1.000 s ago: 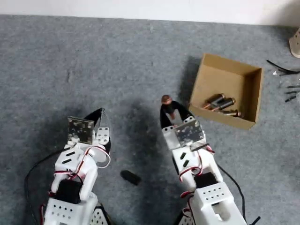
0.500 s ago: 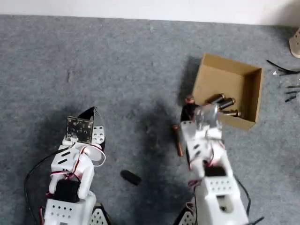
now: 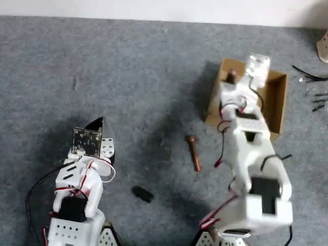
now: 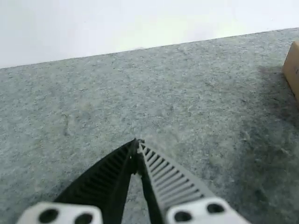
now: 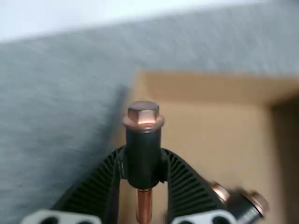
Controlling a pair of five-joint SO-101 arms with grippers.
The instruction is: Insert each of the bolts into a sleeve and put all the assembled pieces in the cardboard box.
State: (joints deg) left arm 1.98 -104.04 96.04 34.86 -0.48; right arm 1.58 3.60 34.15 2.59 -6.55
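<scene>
My right gripper [image 5: 142,170] is shut on an assembled piece [image 5: 142,144], a copper bolt standing upright in a black sleeve, and holds it over the open cardboard box [image 3: 279,105]. Other assembled pieces lie on the box floor. In the high view the right arm stretches over the box, the bolt head [image 3: 231,75] showing at its tip. A loose copper bolt [image 3: 194,152] lies on the carpet left of the box. A loose black sleeve [image 3: 142,193] lies near the front between the arms. My left gripper [image 4: 138,144] is shut on nothing, low over the carpet at the left.
Grey carpet [image 3: 128,66] covers the table, with a white wall edge at the back. Thin black cable ties [image 3: 312,92] lie at the far right, beside a pale object [image 3: 323,47] at the edge. A corner of the cardboard box [image 4: 292,70] shows in the left wrist view.
The right arm swung from the carpet's middle out over the box, carrying the bolt-and-sleeve piece. A loose bolt is uncovered where it stood. The left arm shifted slightly to the left.
</scene>
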